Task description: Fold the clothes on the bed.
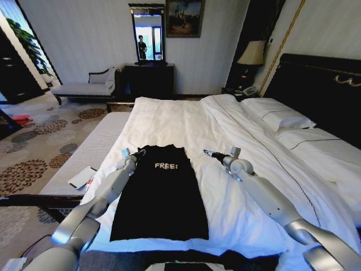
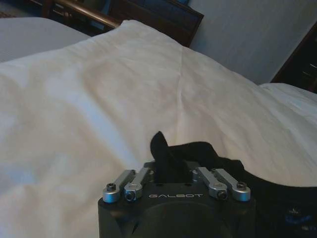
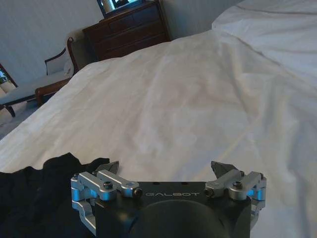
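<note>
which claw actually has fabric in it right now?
The left claw, at the black top's left shoulder: its wrist view shows black fabric between closing fingers. The right claw is open over bare white duvet, beside the top's other shoulder.

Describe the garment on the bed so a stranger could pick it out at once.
Start at the big white bed with the dark headboard. On its near end, between the robot's two arms, lies a small black sleeveless top, spread flat. White "FREE!" lettering on its chest and its dark colour set it apart from the white bedding and pillows.
</note>
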`<state>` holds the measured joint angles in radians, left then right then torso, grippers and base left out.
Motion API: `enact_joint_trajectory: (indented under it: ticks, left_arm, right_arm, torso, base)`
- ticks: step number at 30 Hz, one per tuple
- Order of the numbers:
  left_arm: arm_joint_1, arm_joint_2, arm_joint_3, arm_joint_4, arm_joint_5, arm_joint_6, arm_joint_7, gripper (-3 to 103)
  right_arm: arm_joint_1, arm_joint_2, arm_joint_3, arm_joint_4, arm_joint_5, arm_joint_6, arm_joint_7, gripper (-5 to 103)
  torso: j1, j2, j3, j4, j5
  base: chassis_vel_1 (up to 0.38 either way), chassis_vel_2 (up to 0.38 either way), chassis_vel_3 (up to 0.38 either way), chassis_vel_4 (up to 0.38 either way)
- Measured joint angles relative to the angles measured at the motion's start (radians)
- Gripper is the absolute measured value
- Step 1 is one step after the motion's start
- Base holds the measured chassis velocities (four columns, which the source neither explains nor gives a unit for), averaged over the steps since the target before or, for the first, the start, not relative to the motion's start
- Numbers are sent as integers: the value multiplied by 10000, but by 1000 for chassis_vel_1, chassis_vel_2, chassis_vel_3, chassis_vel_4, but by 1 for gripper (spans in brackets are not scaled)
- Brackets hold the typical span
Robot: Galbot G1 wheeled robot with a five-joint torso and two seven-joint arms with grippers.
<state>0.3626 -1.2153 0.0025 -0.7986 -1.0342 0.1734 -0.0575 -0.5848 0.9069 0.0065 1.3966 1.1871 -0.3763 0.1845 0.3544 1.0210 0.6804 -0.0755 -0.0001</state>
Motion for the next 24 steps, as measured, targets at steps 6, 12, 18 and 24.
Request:
enact_joint_trajectory:
  ticks: [6, 12, 18, 24]
  left_arm:
    - [53, 148, 48, -299, -90, -12, -259, 8]
    - [255, 399, 117, -787, -159, 2, -319, 1]
    - [367, 335, 329, -1011, -142, 11, -319, 1]
    - [443, 350, 689, -1541, -314, 24, -312, 1]
  right_arm:
    - [353, 336, -2, -422, 1160, -268, -134, 100]
    - [918, 732, -504, -1305, 821, -218, -784, 100]
    - [1638, 1491, -1077, -2736, -174, 176, -1453, 100]
    - [2551, 2322, -1458, -4158, -817, 496, -1876, 100]
  torso:
    - [0, 0, -1, 0, -1]
    - [0, 1, -2, 0, 0]
    - [-1, 0, -1, 0, -1]
    - [1, 0, -1, -4, -1]
  base:
    - [0, 0, 0, 0]
    - [0, 0, 0, 0]
    - [0, 0, 0, 0]
    - [0, 0, 0, 0]
